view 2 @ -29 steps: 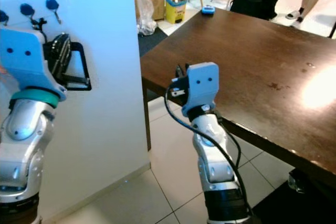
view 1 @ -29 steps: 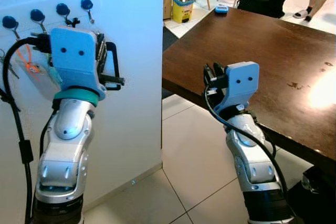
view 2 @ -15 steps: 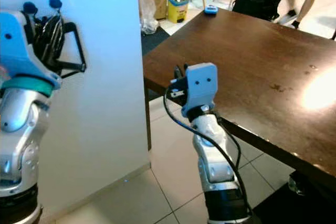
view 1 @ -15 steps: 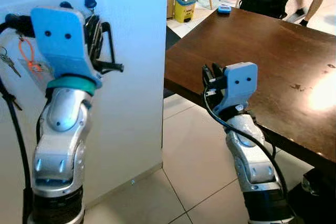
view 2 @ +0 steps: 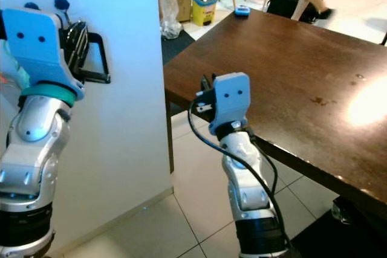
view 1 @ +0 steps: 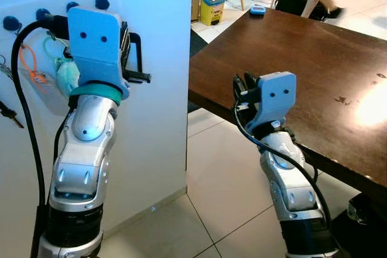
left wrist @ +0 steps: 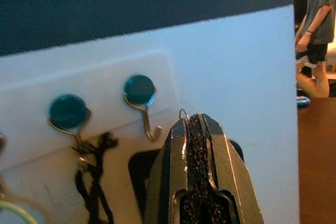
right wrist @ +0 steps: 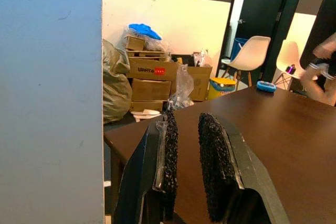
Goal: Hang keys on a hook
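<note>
the left end effector [left wrist: 195, 124] is raised to the white hook board [view 1: 151, 40] in the upper left of the head views, its two black, rough-padded fingers pressed together. a thin loop of silver wire [left wrist: 183, 113] peeks out at their tips; that is likely the ring of the keys, pinched between the pads, though the keys themselves are hidden.

in the left wrist view, a bare hook [left wrist: 140, 98] sits just left of and slightly above the fingertips: a round teal cap with a slim metal wire curling down into a j. the next hook [left wrist: 68, 114] to the left carries a dark tangled cord [left wrist: 94, 171]. in the left eye view, an orange loop [view 1: 27, 64] and other keys hang at the far left of the board.

judging by this, the step in hand is the final approach. the next move calls for shifting the wire loop across to the free hook, passing it over the upturned tip, then opening the fingers. the wire is thin and the hook tip small, so alignment must be fine.

the right end effector [right wrist: 186, 124] idles at centre frame beside the dark, glossy wooden desk [view 1: 314, 58], fingers slightly parted and empty.
</note>
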`<state>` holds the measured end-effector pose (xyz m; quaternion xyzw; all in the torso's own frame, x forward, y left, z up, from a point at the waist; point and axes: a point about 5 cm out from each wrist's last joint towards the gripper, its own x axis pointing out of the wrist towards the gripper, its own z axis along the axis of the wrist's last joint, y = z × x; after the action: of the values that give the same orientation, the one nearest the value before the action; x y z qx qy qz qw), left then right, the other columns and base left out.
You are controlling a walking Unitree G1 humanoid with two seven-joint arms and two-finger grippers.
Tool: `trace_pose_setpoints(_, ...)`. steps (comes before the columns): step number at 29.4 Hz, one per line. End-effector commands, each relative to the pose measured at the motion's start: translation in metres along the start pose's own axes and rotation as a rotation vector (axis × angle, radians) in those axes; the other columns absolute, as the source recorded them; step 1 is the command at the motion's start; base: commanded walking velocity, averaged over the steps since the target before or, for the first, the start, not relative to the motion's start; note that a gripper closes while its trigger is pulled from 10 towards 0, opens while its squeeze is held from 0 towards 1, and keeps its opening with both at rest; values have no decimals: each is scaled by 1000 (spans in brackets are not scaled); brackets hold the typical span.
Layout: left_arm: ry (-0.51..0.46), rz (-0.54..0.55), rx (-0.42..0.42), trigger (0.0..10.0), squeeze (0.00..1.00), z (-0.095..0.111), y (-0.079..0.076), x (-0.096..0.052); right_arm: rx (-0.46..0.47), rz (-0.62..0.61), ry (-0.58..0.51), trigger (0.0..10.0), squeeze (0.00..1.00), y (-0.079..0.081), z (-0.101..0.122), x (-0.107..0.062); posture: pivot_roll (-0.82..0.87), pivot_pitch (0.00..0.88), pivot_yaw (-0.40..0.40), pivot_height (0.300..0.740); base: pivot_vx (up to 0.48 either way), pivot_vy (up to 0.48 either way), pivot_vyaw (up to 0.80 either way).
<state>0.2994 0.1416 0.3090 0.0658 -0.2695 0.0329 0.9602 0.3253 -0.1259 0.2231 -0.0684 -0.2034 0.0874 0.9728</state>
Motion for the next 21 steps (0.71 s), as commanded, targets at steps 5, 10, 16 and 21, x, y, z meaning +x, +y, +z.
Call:
trace_pose_setpoints(5,-12,39,26,10000,0,2,10,1,3,4,8,10000,0,3,-3,-2,-112,76,112,740,0,0,0)
trace_pose_setpoints(10,-15,64,52,10000,0,1,17,0,3,2,9,10000,0,2,-4,-2,-110,72,109,740,0,0,0)
trace_pose_setpoints(16,-9,71,64,10000,0,-2,18,-1,4,7,6,10000,0,3,-4,-1,-113,68,107,740,0,0,0)
trace_pose_setpoints(21,5,77,74,10000,0,-7,19,0,2,8,4,10000,0,3,-3,0,-117,64,107,740,0,0,0)
